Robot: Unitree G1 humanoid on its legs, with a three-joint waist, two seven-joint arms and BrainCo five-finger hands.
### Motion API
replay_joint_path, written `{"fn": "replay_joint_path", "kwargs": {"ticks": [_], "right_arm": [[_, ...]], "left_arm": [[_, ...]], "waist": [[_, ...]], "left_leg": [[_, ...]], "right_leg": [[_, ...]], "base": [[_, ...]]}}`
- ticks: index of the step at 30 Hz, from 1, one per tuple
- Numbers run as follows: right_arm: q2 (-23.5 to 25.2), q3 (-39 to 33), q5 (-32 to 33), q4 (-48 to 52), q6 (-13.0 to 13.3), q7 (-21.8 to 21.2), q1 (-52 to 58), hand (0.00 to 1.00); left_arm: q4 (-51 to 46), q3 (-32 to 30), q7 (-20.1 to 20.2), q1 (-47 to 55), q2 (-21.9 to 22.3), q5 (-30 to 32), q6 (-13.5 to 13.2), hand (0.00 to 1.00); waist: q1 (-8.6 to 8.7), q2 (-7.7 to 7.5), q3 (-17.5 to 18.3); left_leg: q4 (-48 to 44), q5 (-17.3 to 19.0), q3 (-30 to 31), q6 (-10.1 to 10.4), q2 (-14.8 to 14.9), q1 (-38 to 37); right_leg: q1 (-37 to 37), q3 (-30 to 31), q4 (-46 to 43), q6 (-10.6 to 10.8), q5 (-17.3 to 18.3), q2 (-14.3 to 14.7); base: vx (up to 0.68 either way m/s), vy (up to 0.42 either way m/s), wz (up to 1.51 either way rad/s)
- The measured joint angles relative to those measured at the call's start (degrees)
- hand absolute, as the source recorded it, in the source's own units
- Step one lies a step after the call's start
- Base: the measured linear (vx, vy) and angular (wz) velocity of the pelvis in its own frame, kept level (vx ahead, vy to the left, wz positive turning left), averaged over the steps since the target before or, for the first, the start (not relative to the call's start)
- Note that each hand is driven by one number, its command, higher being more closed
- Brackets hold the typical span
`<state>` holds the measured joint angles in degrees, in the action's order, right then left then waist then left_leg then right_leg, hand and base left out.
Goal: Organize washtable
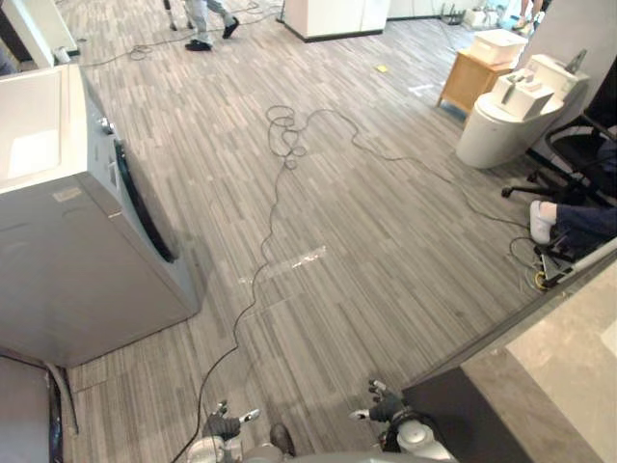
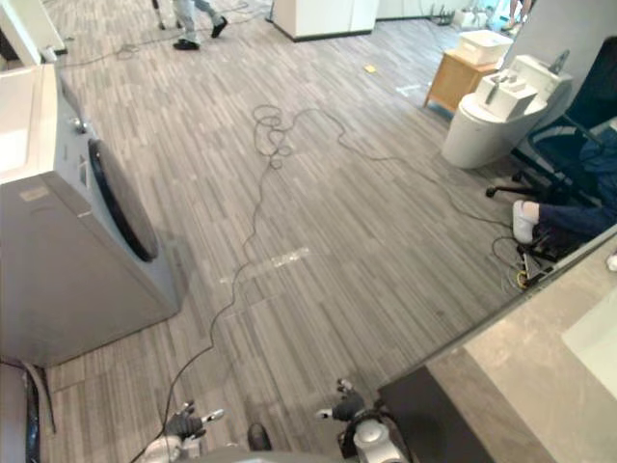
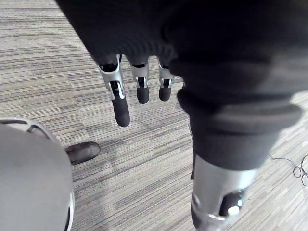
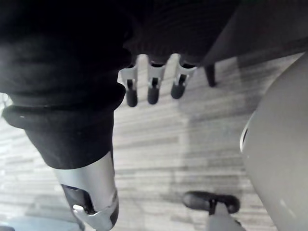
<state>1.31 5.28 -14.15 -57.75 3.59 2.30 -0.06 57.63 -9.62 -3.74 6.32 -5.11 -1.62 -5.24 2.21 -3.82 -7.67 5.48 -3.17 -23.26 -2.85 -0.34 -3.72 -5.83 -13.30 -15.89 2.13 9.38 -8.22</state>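
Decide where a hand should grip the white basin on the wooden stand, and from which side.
Probably its near rim: the basin sits upright with a raised edge a thumb and fingers could pinch. Come from the open floor side, since the toilet crowds its other side and the stand blocks any hold from underneath.

Grey plank floor [image 1: 386, 241] is recorded as the carrier. Placed on it: washing machine [image 1: 77, 260] at 9 o'clock, white cabinet [image 1: 333, 17] at 12, wooden stand [image 1: 468, 79] at 1, toilet [image 1: 501, 125] at 2. A pale tape strip [image 1: 308, 258] is noted at centre, and a stone counter [image 1: 569, 376] at 4.
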Motion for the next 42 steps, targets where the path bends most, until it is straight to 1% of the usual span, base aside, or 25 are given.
{"fn": "replay_joint_path", "kwargs": {"ticks": [5, 6, 7, 12, 18, 20, 21, 22, 23, 24, 25, 26, 27, 29, 30, 32, 33, 34, 35, 36, 38, 39, 40, 41, 42], "right_arm": [[-0.41, -0.11, 0.07, -1.44, 0.06, -0.11, -0.8, 0.0], [-2.75, -6.47, 3.5, -2.61, -0.09, -0.19, -0.12, 0.0], [-2.77, -6.47, 3.5, -2.61, -0.09, -0.19, -0.15, 0.0], [-2.84, -6.47, 3.5, -2.66, -0.09, -0.16, -0.12, 0.0], [-2.77, -6.85, 3.49, -2.96, -0.09, 0.0, -0.15, 0.0], [-2.82, -8.34, 3.42, -3.5, -0.1, 0.19, -0.13, 0.0], [-2.81, -9.1, 3.43, -3.64, -0.12, 0.21, -0.13, 0.0], [-2.8, -10.26, 3.48, -3.43, -0.14, 0.28, -0.27, 0.0], [-2.72, -10.68, 3.48, -3.0, -0.11, 0.27, -0.25, 0.0], [-2.35, -11.57, 3.53, -2.2, -0.11, 0.28, 0.01, 0.0], [-2.18, -11.63, 3.44, -1.6, -0.04, 0.31, 0.54, 0.0], [-2.18, -11.53, 3.44, -1.54, -0.01, 0.24, 0.61, 0.0], [-2.21, -11.53, 3.42, -1.52, -0.02, 0.25, 0.55, 0.0], [-2.24, -11.58, 3.46, -1.39, 0.09, 0.22, 0.35, 0.0], [-2.23, -11.55, 3.53, -1.36, 0.25, 0.2, 0.07, 0.0], [-2.23, -11.49, 3.51, -1.23, 0.38, 0.21, -0.08, 0.0], [-2.22, -11.56, 3.52, -1.17, 0.41, 0.22, -0.03, 0.0], [-2.21, -11.63, 3.48, -1.06, 0.4, 0.25, 0.2, 0.0], [-2.12, -11.77, 3.5, -0.88, 0.38, 0.19, 0.64, 0.0], [-2.19, -11.96, 3.48, -0.76, 0.36, 0.14, 0.55, 0.0], [-2.67, -12.27, 2.9, 1.47, 0.06, 0.23, 1.36, 0.0], [-2.52, -12.28, 2.88, 1.77, -0.01, 0.22, 1.36, 0.0], [-2.48, -12.17, 2.81, 3.09, -0.1, 0.29, 1.82, 0.0], [-2.32, -11.82, 2.94, 3.64, -0.25, 0.65, 2.44, 0.0], [-2.38, -11.87, 2.96, 3.65, -0.27, 0.86, 2.77, 0.0]], "left_arm": [[0.7, -0.07, 0.03, -0.13, -0.07, 0.12, 0.05, 0.0], [1.54, 6.98, 1.19, -1.1, -0.34, 3.95, 0.37, 0.0], [1.55, 6.99, 1.19, -1.07, -0.27, 3.95, 0.38, 0.0], [1.56, 7.01, 1.19, -0.92, -0.12, 3.94, 0.37, 0.0], [1.34, 6.78, 1.18, -1.07, -0.09, 3.83, 0.32, 0.0], [0.68, 6.65, 1.16, -1.17, -0.14, 3.82, 0.14, 0.0], [0.65, 6.65, 1.14, -1.27, -0.09, 3.83, 0.02, 0.0], [0.66, 6.67, 1.09, -1.34, 0.03, 3.84, 0.02, 0.0], [0.65, 6.66, 1.1, -1.38, -0.06, 3.83, 0.02, 0.0], [0.67, 6.65, 1.05, -1.57, -0.34, 3.9, 0.09, 0.0], [0.83, 6.7, 1.06, -1.67, -0.71, 4.0, 0.38, 0.0], [0.97, 6.69, 1.05, -1.67, -0.75, 4.0, 0.42, 0.0], [1.26, 6.59, 1.05, -1.65, -0.94, 3.99, 0.41, 0.0], [1.5, 4.91, 1.09, -1.83, -0.65, 3.99, 0.52, 0.0], [1.56, 4.23, 1.04, -2.02, -0.26, 3.98, 0.82, 0.0], [2.1, 4.02, 1.08, -1.73, -0.28, 3.98, 0.97, 0.0], [2.49, 3.56, 1.1, -1.8, -0.25, 3.99, 0.97, 0.0], [2.64, 2.17, 1.13, -1.78, 0.1, 3.98, 1.0, 0.0], [2.68, 0.42, 1.09, -1.66, 0.57, 4.0, 0.97, 0.0], [2.76, 0.14, 1.02, -1.7, 0.87, 4.0, 1.04, 0.0], [2.1, -0.42, 1.1, -1.46, 2.59, 4.02, 0.99, 0.0], [1.85, -0.96, 1.11, -1.46, 2.93, 4.05, 1.04, 0.0], [0.35, -2.6, 1.16, -1.37, 3.51, 4.48, 1.06, 0.0], [-1.36, -4.48, 1.05, -0.86, 4.14, 4.48, 1.05, 0.0], [-1.71, -4.53, 1.01, -0.78, 4.65, 4.46, 0.97, 0.0]], "waist": [[0.23, 0.32, -0.01], [2.01, 0.81, 1.06], [2.06, 1.02, 1.07], [2.05, 1.6, 1.28], [1.47, 1.35, 1.06], [0.4, 0.69, 0.82], [0.23, 0.7, 0.74], [0.28, 1.17, 0.38], [0.34, 1.1, 0.14], [0.46, 1.06, -0.7], [1.02, 0.91, -0.85], [1.15, 0.71, -0.84], [1.25, 0.71, -0.83], [1.26, 0.8, -0.89], [1.35, 0.98, -0.97], [1.6, 0.99, -0.92], [1.79, 0.68, -0.87], [1.84, 0.07, -0.84], [1.73, -0.28, -0.75], [1.8, 0.17, -0.88], [1.7, 3.13, -0.37], [1.75, 3.29, -0.6], [1.71, 3.52, -0.9], [1.17, 3.95, -1.3], [0.59, 4.06, -1.38]], "left_leg": [[0.37, -0.22, -0.84, 0.28, -0.1, -0.49], [0.45, 1.14, 2.5, 1.49, -0.37, -1.01], [0.45, 1.12, 2.43, 1.52, -0.29, -1.01], [0.46, 0.87, 2.83, 1.83, -0.22, -0.65], [0.43, 1.14, 3.32, 2.08, -1.21, 1.86], [0.42, 1.97, 3.22, 0.95, -2.27, 2.65], [0.42, 2.06, 3.27, 0.83, -2.34, 2.79], [0.42, 2.19, 3.4, 0.65, -1.98, 2.71], [0.41, 2.4, 3.46, 0.34, -1.89, 2.28], [0.4, 2.84, 4.24, -0.3, -1.67, 0.55], [0.4, 3.4, 5.0, -0.58, -1.42, -0.86], [0.4, 3.58, 5.38, -0.63, -1.2, -1.38], [0.4, 3.94, 5.8, -0.28, -0.54, -1.87], [0.25, 4.51, 5.89, 0.22, 0.38, -2.37], [0.07, 5.1, 5.88, 0.94, 1.12, -3.04], [-0.01, 5.77, 5.65, 2.6, 1.82, -4.17], [-0.36, 6.49, 5.52, 3.43, 1.7, -4.64], [-2.27, 8.18, 5.76, 4.52, 1.31, -5.33], [-5.56, 11.24, 5.99, 5.38, 1.03, -6.24], [-6.51, 12.03, 6.01, 5.59, 1.49, -6.35], [-16.71, 17.06, 5.58, 8.9, 6.39, -4.21], [-19.15, 17.61, 5.59, 9.22, 7.07, -3.37], [-30.31, 18.44, 5.52, 9.75, 9.86, 0.61], [-45.63, 18.24, 5.39, 9.66, 14.27, 5.04], [-48.67, 18.31, 5.55, 9.68, 15.37, 5.29]], "right_leg": [[-0.4, 1.22, 0.77, 0.17, -0.11, 0.06], [-1.88, 3.9, 2.92, 0.3, -0.36, 1.31], [-1.87, 3.91, 2.96, 0.3, -0.36, 1.36], [-1.88, 3.4, 3.39, 0.31, -0.36, 1.44], [-1.54, 0.75, 7.14, 0.85, -0.34, 0.19], [0.51, 0.77, 4.22, 3.24, 1.08, -1.06], [1.7, 0.85, 2.22, 3.64, 1.33, -1.2], [4.65, 0.91, -3.67, 3.61, 1.3, -1.49], [6.17, 1.11, -7.46, 3.53, 1.24, -1.79], [8.42, 2.72, -14.09, 3.04, 1.14, -1.89], [9.24, 4.01, -16.74, 2.28, 2.89, -1.45], [9.66, 4.07, -17.2, 2.27, 4.1, -1.09], [11.14, 3.9, -16.78, 2.15, 5.69, -0.18], [14.43, 2.93, -15.18, 1.83, 5.88, 1.24], [16.48, 2.4, -12.81, 1.51, 5.63, 2.33], [17.84, 2.39, -6.72, 0.27, 3.22, 4.13], [17.94, 2.44, -3.95, -0.89, 0.62, 4.13], [17.46, 2.56, -1.57, -1.54, -2.65, 3.83], [16.28, 2.79, -0.88, -2.93, -6.29, 3.47], [15.92, 2.82, -1.42, -2.82, -5.85, 3.6], [13.91, 2.2, -1.27, -3.81, -2.64, 6.93], [13.59, 2.39, -0.93, -3.94, -2.45, 7.35], [11.57, 3.05, 0.68, -4.61, -2.03, 8.81], [6.97, 5.45, 3.26, -5.7, -1.86, 11.42], [5.42, 6.53, 3.69, -6.16, -1.58, 12.05]], "base": [[0.01, -0.038, -0.1], [0.0, -0.044, -0.05], [0.01, -0.063, -0.02], [0.0, -0.08, 0.02], [-0.02, -0.057, 0.02], [0.0, 0.0, -0.18], [0.03, 0.016, -0.18], [0.03, 0.022, -0.09], [0.06, 0.04, 0.01], [0.08, 0.035, 0.18], [0.1, 0.021, 0.25], [0.11, -0.002, 0.33], [0.12, -0.018, 0.25], [0.17, -0.042, 0.09], [0.26, -0.097, -0.04], [0.21, -0.09, 0.03], [0.22, -0.126, 0.19], [0.44, -0.261, 0.26], [0.36, -0.214, 0.22], [0.37, -0.219, 0.12], [0.44, -0.239, -0.05], [0.49, -0.276, -0.23], [0.4, -0.22, -0.56], [0.39, -0.184, -0.8], [0.4, -0.107, -1.07]]}}
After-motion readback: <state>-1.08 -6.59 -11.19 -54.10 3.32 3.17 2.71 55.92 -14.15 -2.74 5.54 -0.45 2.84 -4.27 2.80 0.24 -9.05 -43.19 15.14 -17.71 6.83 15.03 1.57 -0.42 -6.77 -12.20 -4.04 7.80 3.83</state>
